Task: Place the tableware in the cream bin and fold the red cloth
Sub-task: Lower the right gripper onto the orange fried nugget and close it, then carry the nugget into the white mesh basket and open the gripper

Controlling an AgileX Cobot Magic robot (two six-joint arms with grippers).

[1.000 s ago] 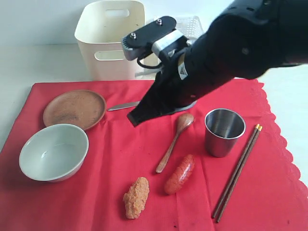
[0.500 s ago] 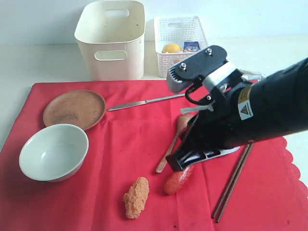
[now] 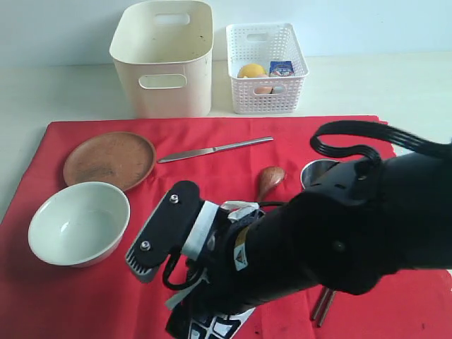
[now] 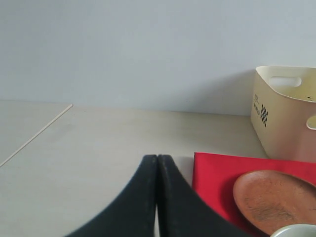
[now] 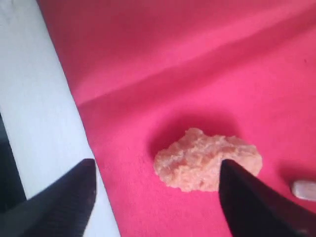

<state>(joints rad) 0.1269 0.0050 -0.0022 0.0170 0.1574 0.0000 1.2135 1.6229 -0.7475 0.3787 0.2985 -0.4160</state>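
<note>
At the cloth's near edge: right gripper (image 5: 153, 195) hangs low over the red cloth (image 3: 212, 187), fingers spread wide, nothing gripped.
Between the fingers: breaded food piece (image 5: 207, 160) lying on the cloth. One fingertip overlaps its edge in the right wrist view; contact cannot be told.
Right arm: dark bulk across the lower right of the exterior view, hiding much of the cloth there.
Left gripper (image 4: 157, 190): fingers pressed flat together, empty, over the bare table (image 4: 98, 148) just off a cloth corner, near the plate.
Red cloth: spread flat, unfolded, crease lines visible.
Plate (image 3: 109, 159): on the cloth, left side of the exterior view, towards the bin.
Bowl (image 3: 79, 222): on the cloth, upright, just in front of the plate, rims nearly touching.
Knife (image 3: 215, 149): flat on the cloth, beside the plate, lying roughly along the far edge.
Spoon (image 3: 270, 178): only the bowl end shows; the handle is behind the arm.
Cup (image 3: 316, 169): upright beside the spoon, mostly hidden by the arm.
Chopsticks (image 3: 320, 308): only a short end shows below the arm.
Cream bin (image 3: 162, 56): upright on the table beyond the cloth's far edge.
White basket (image 3: 267, 99): just beside the bin, holds a lemon (image 3: 252, 70) and a carton (image 3: 281, 68).
</note>
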